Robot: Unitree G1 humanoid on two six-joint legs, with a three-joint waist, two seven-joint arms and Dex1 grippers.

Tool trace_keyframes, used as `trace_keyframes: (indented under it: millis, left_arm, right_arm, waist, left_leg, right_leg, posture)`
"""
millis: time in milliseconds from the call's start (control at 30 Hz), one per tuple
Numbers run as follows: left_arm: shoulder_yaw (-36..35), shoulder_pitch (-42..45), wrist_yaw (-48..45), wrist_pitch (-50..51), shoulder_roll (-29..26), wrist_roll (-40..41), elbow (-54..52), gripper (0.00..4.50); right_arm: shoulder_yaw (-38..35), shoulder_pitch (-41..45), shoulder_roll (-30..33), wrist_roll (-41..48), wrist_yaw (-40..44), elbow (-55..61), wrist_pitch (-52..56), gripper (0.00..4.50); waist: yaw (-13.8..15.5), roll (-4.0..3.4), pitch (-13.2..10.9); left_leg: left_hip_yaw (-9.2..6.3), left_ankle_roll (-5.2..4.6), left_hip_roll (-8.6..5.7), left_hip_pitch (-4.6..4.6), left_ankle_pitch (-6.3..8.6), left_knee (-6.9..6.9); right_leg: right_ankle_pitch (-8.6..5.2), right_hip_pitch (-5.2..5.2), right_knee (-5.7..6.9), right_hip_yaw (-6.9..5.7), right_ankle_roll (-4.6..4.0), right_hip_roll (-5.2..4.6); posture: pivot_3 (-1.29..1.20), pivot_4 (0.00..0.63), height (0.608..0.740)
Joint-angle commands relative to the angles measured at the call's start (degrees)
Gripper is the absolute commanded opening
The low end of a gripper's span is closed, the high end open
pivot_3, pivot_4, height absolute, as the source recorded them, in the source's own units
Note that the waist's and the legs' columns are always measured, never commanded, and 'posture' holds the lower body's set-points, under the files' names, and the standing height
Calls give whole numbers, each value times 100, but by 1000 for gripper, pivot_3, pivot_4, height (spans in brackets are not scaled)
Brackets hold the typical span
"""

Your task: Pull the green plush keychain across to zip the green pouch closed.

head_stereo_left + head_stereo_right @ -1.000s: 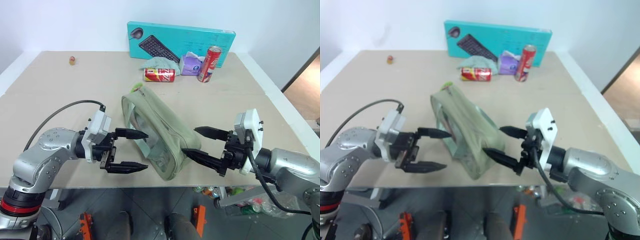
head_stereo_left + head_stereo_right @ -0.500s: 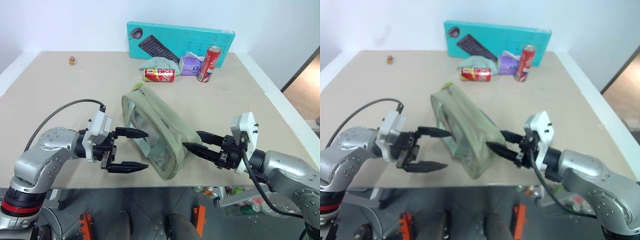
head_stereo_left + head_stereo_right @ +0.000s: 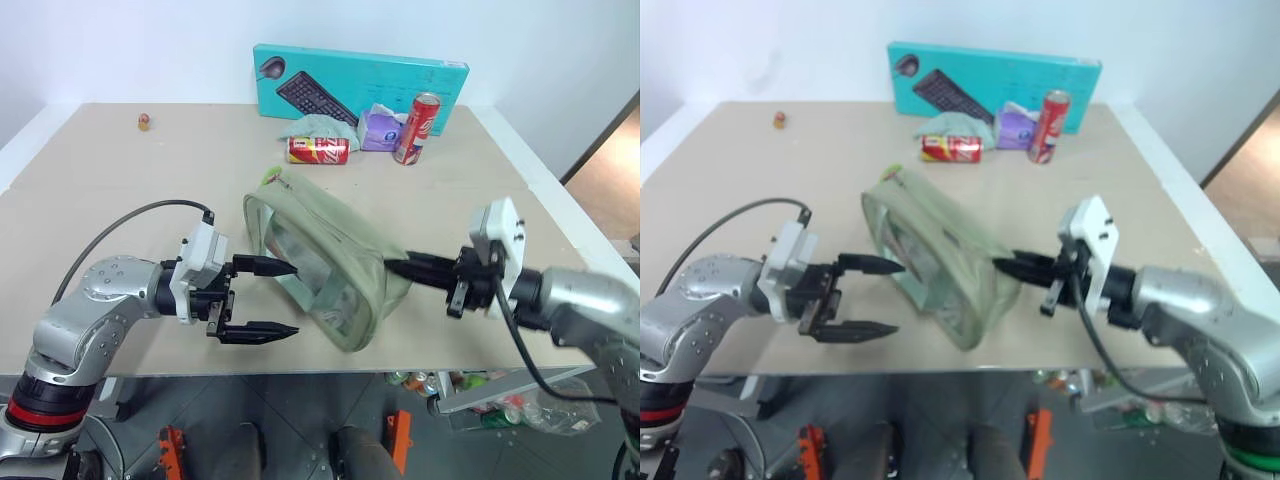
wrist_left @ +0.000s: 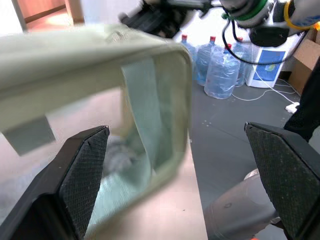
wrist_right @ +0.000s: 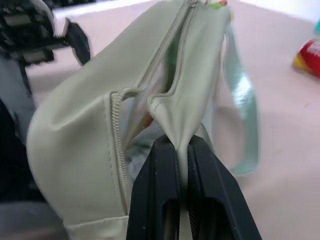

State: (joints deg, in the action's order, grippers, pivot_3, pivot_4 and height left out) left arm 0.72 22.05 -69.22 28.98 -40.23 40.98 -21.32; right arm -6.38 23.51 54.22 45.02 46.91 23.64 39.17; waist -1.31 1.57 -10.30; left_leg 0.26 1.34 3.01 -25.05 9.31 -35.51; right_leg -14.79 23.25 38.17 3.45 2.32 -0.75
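The green pouch [image 3: 330, 265] lies across the middle of the table, pale sage with clear sides, its zipper gaping and its near end pinched up. The green plush keychain [image 3: 271, 177] sits at its eleven-o'clock end.

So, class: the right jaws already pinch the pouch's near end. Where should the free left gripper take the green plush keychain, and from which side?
Grip the fuzzy ring of the green plush keychain itself, coming from the robot's left. It sticks out at the far end of the green pouch, clear of the fabric, and the open left gripper waits on that side while the right gripper anchors the near end.
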Motion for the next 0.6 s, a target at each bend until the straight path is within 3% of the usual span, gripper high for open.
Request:
trace_keyframes:
  millis: [33, 233, 367, 467, 600]
  left_arm:
    - [1, 119, -27, -114, 33, -24, -44, 4500]
    - [-8, 98, 42, -132, 71, -45, -116, 4500]
    - [-51, -33, 134, -91, 39, -14, -267, 4500]
    - [-109, -100, 227, -59, -3, -1, -339, 4500]
    - [-142, -147, 286, -2, -54, 38, -425, 4500]
  right_arm:
    - [406, 759, 88, -848, 1011, -1120, -951, 45]
    - [1310, 2430, -389, -2327, 2354, -4020, -2835, 45]
    - [1545, 3377, -783, -2979, 2943, -5799, -3886, 45]
    - [1505, 3768, -974, -3131, 3281, -6461, -4106, 45]
    - [1175, 3882, -1039, -2937, 3340, -6459, -3705, 1273]
  waist:
    - [-2, -1, -1]
    - [-17, -6, -4]
    - [-51, -7, -5]
    - [-63, -7, -5]
    - [-62, -8, -5]
  left_leg:
    - [1, 0, 1, 1, 0, -1]
    - [3, -2, 2, -3, 4, 7]
    - [5, -4, 2, -3, 6, 11]
    - [4, -3, 2, -2, 6, 11]
    - [4, -3, 3, -2, 6, 11]
  right_leg:
    - [0, -1, 0, 0, 0, 0]
    - [4, 7, 1, 3, 21, 6]
    - [4, 9, 1, 6, 18, 7]
    - [23, 7, 2, 4, -13, 6]
    - [26, 7, 3, 5, -18, 6]
  posture:
    - [0, 150, 740]
    - [0, 150, 740]
    - [0, 150, 740]
    - [0, 150, 740]
    - [0, 150, 740]
